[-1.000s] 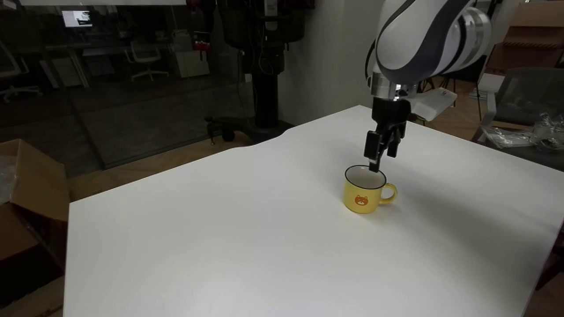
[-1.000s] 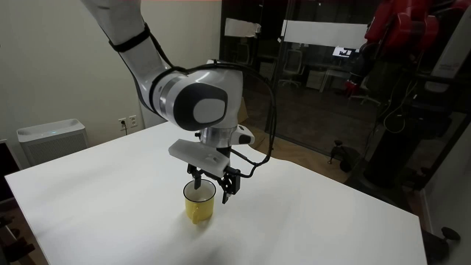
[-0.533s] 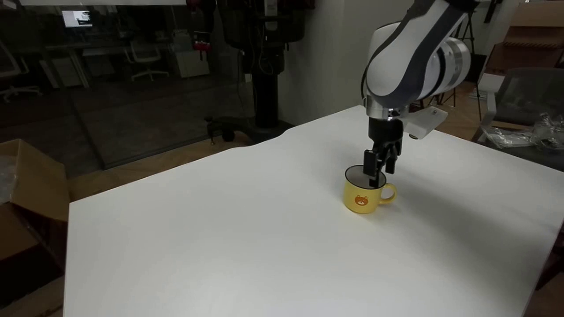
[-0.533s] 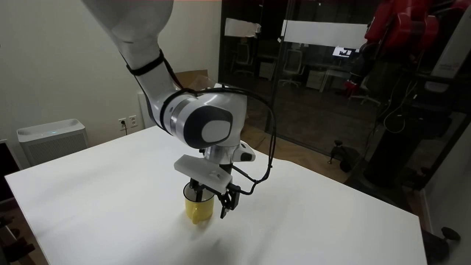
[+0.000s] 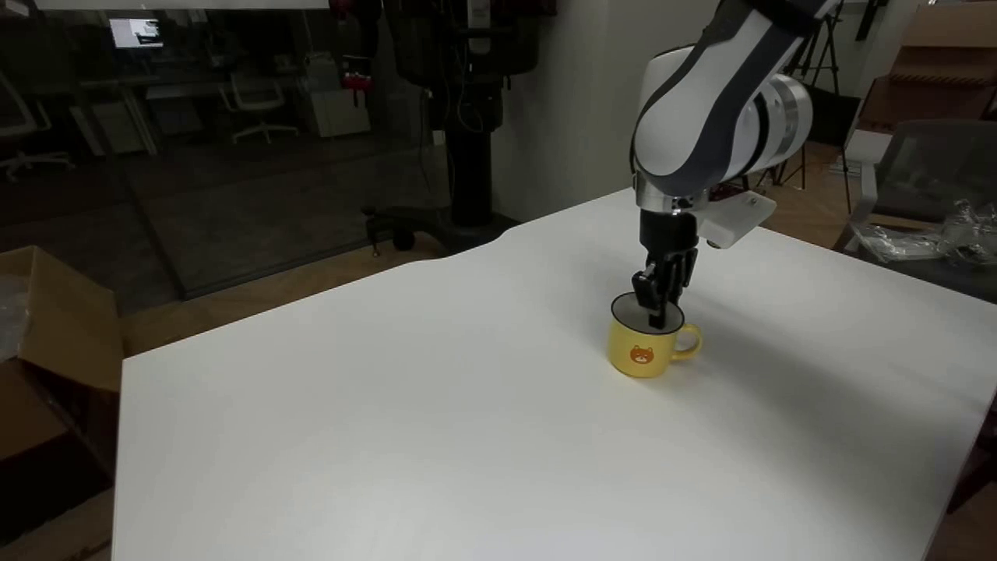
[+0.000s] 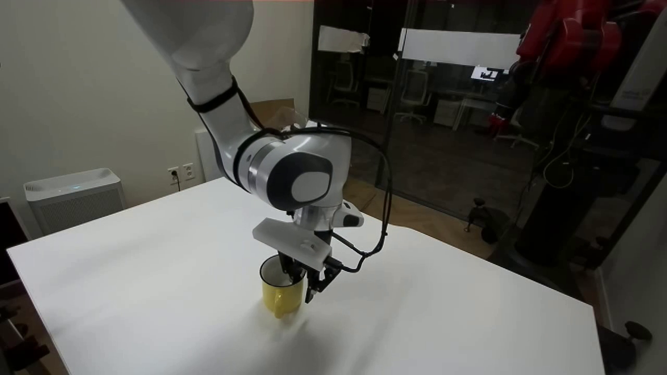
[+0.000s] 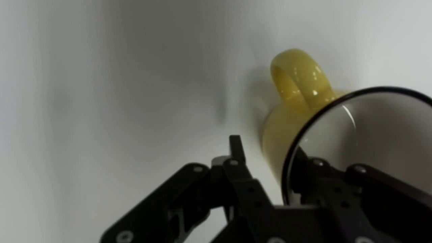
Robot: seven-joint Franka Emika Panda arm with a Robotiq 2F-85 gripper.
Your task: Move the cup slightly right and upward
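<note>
Straddling one side of the single yellow cup (image 5: pixel 642 348), your gripper (image 7: pixel 268 151) stood partly spread, one of its two fingers (image 7: pixel 237 149) inside and the other outside with a gap to the wall (image 7: pixel 280 141), presumably so closing would pinch it. That cup sat upright on the white table (image 5: pixel 389 389), its lone handle (image 7: pixel 305 74) clear of both.

No lettering legible in any view. Cup (image 5: pixel 645 341): small orange animal face (image 5: pixel 642 355) printed on its yellow side, picture only. Grey panel (image 6: pixel 640 73), in an exterior view: faint mark (image 6: pixel 634 95), too blurred to read. Lit screen (image 5: pixel 136 33), background: contents too small to make out.
</note>
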